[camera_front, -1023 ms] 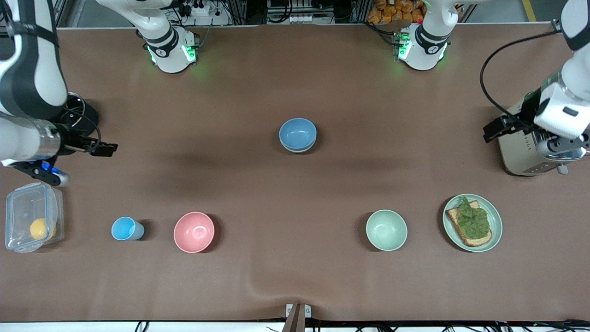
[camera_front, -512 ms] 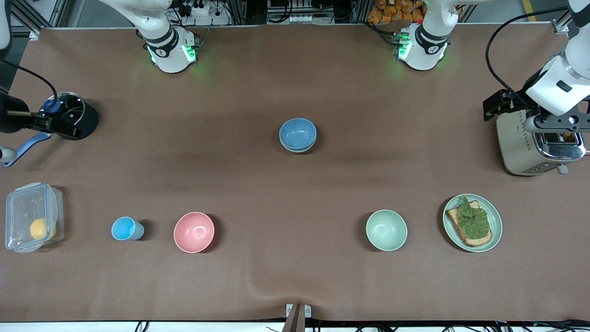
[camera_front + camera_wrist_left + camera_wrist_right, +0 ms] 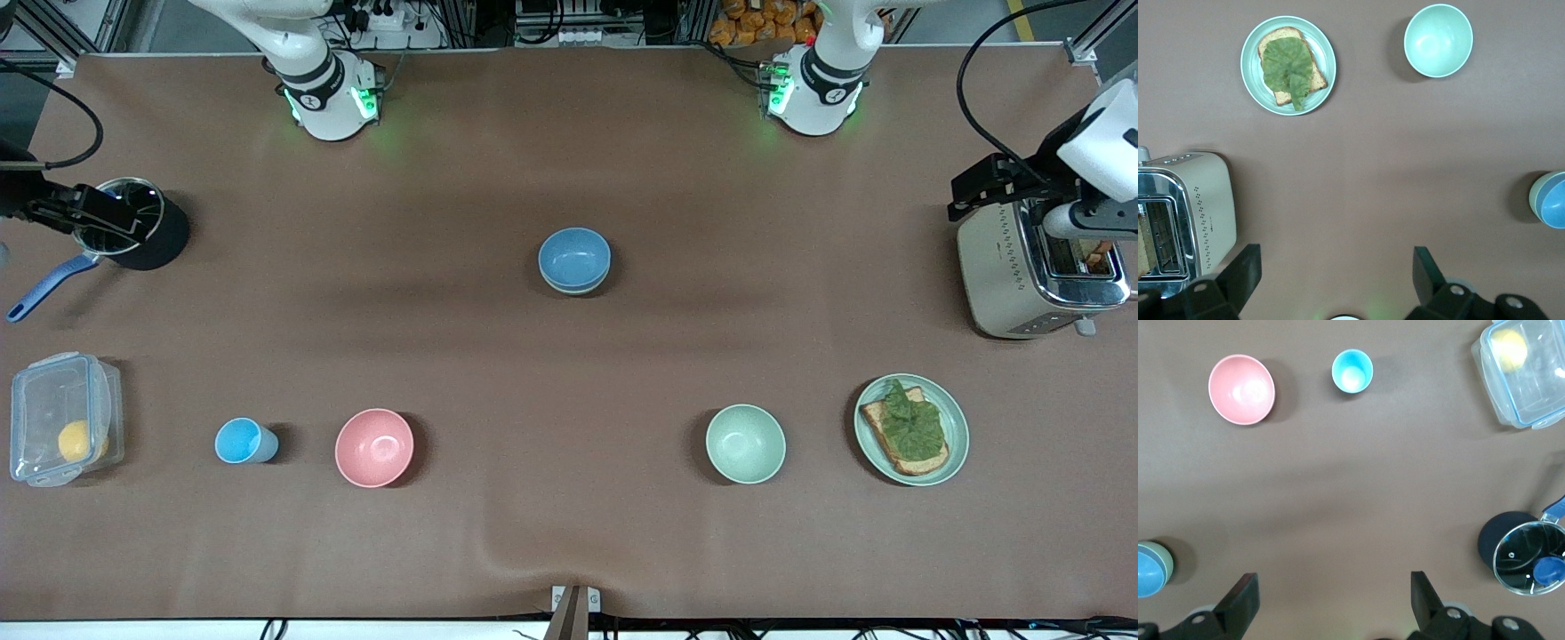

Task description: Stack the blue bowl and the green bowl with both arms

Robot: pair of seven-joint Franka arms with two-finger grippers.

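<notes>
Front view: the left gripper (image 3: 982,187) hangs spread and empty over the toaster (image 3: 1036,271); the right gripper (image 3: 93,213), also spread and empty, is over the black pot (image 3: 147,236). On the brown table (image 3: 569,373), the blue bowl (image 3: 574,258) sits nested in a green bowl mid-table, well apart from both.

Left wrist view: fingers (image 3: 1245,273) wide, holding nothing; a second green bowl (image 3: 1438,40) stands apart.

Right wrist view: fingers (image 3: 1241,600) wide, empty.

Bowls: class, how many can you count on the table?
4: blue bowl nested in a green bowl mid-table; pink bowl beside the light-blue cup; second green bowl beside the toast plate.
</notes>
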